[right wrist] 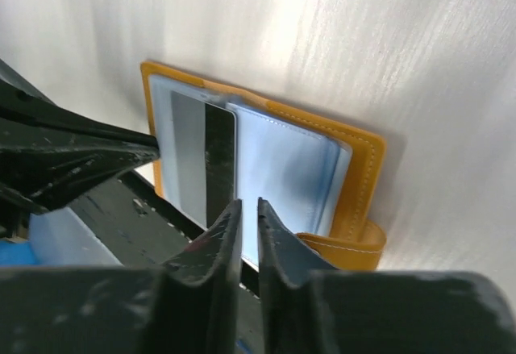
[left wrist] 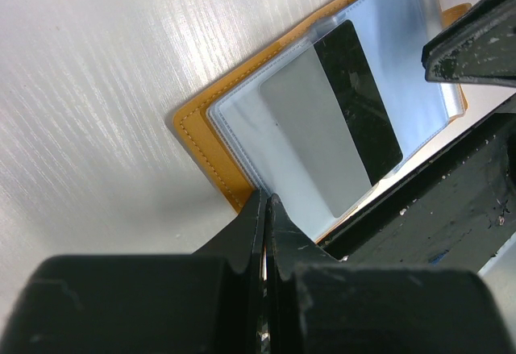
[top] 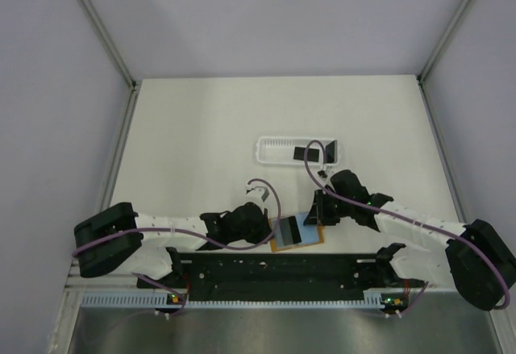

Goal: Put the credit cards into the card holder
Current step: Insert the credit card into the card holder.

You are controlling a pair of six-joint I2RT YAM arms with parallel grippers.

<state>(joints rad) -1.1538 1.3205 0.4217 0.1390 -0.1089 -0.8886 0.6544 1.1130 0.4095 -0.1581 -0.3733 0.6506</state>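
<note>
The orange card holder (top: 310, 239) lies open near the table's front edge, its clear blue-grey sleeves (right wrist: 282, 172) facing up. One credit card (left wrist: 334, 132), grey with a black stripe, sits inside a sleeve (right wrist: 203, 160). My left gripper (left wrist: 266, 199) is shut, its tips pinching the sleeve's edge at the holder's left side (top: 271, 226). My right gripper (right wrist: 248, 206) hovers over the holder's back part with a narrow gap between its fingers and nothing in it (top: 318, 209). Two more dark credit cards (top: 306, 154) (top: 326, 151) lie in the white tray.
The long white slotted tray (top: 274, 151) stands just behind the holder. A black rail (top: 282, 269) runs along the front edge, right against the holder. Grey walls close in the table on the left, right and back.
</note>
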